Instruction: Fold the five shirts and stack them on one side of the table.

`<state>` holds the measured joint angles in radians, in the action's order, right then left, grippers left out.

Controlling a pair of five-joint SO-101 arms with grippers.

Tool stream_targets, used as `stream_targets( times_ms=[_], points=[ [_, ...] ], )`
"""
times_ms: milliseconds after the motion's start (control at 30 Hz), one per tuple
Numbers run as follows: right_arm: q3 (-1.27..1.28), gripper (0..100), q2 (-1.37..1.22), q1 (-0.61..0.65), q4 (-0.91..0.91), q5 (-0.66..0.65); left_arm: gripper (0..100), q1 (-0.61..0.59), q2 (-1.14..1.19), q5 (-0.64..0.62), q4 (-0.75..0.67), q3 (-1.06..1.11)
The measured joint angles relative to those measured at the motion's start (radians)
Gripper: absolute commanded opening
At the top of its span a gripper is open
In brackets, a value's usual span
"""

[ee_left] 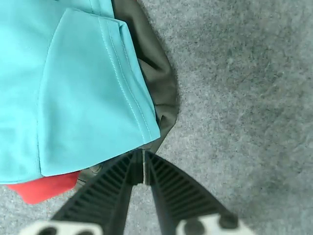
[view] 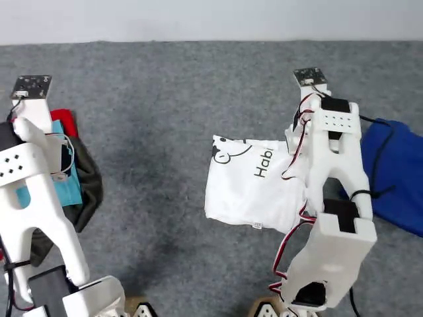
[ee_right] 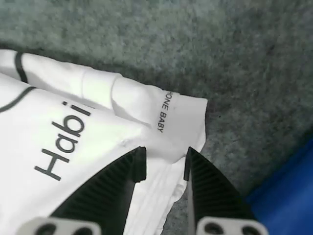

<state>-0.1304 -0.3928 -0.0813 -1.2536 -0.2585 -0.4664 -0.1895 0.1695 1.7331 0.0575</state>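
A white shirt [view: 248, 191] with black print lies partly folded in the middle of the grey table [view: 165, 99]. My right arm [view: 334, 198] stands over its right edge. There my right gripper [ee_right: 164, 159] straddles a bunched fold of the white shirt [ee_right: 73, 122] near its neck label. At the left edge sits a stack: a teal shirt [ee_left: 73, 88] on a dark olive shirt [ee_left: 156, 73], with a red shirt [ee_left: 44, 188] showing at one side. My left gripper [ee_left: 143, 169] is shut with nothing in it, just off the teal shirt's corner.
A blue shirt [view: 396, 172] lies unfolded at the right edge, close behind the right arm; it shows as a blue corner [ee_right: 288, 191] in the right wrist view. Bare grey felt stretches between the stack [view: 89, 185] and the white shirt.
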Motion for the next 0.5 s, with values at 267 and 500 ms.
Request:
stream_targets(
  times_ms=[267, 500],
  points=[
    [0.000, 9.0, -0.055, 0.000, 0.006, 0.000, 1, 0.000, 0.000, 0.000, 0.000, 0.000],
    [-0.046, 0.8, -0.055, -0.002, 0.005, 0.000, 1, 0.000, 0.000, 0.000, 0.000, 0.000]
  ],
)
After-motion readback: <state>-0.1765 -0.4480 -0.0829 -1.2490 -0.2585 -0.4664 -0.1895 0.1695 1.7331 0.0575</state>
